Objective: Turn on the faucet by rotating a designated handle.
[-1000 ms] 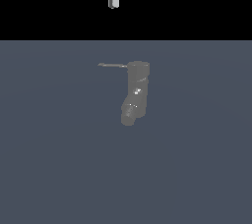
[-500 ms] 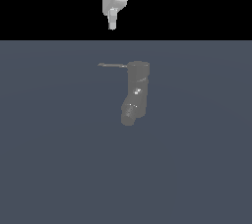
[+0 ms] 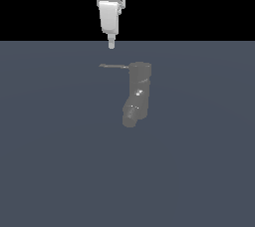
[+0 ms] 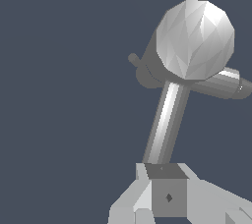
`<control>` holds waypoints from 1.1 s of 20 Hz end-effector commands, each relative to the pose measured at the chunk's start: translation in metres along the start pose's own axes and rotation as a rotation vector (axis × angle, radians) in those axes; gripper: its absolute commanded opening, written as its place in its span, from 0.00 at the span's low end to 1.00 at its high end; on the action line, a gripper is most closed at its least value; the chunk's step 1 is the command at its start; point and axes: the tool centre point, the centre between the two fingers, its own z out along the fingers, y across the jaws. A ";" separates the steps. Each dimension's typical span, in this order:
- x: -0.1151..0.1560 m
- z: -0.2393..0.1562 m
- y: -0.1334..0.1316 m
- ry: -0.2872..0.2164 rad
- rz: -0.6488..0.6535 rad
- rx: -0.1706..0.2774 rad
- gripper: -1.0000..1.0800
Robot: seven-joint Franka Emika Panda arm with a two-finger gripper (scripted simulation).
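The dull grey faucet (image 3: 139, 89) stands upright on the dark floor, with its stubby spout (image 3: 130, 115) bent downward. The thin handle (image 3: 113, 65) sticks out from its top toward the exterior view's left. My gripper (image 3: 111, 45) hangs just above the handle's free end, apart from it, with its fingers together and holding nothing. In the wrist view the faucet's round cap (image 4: 195, 39) and the handle rod (image 4: 165, 122) lie ahead of my gripper (image 4: 165, 179), and the rod's end reaches the fingertips in the picture.
The flat dark grey-blue floor (image 3: 60, 161) spreads all around the faucet. My white arm (image 3: 110, 2) comes down from above. No other object shows.
My gripper has come down from the top of the exterior view to just above the handle's free end. The faucet and handle have not moved.
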 end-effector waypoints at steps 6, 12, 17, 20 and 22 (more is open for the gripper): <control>-0.006 0.039 -0.023 0.024 0.156 0.007 0.00; -0.009 0.059 -0.032 0.037 0.228 0.012 0.00; -0.010 0.066 -0.035 0.042 0.255 0.014 0.00; -0.011 0.067 -0.036 0.042 0.257 0.014 0.00; -0.011 0.067 -0.036 0.042 0.257 0.014 0.00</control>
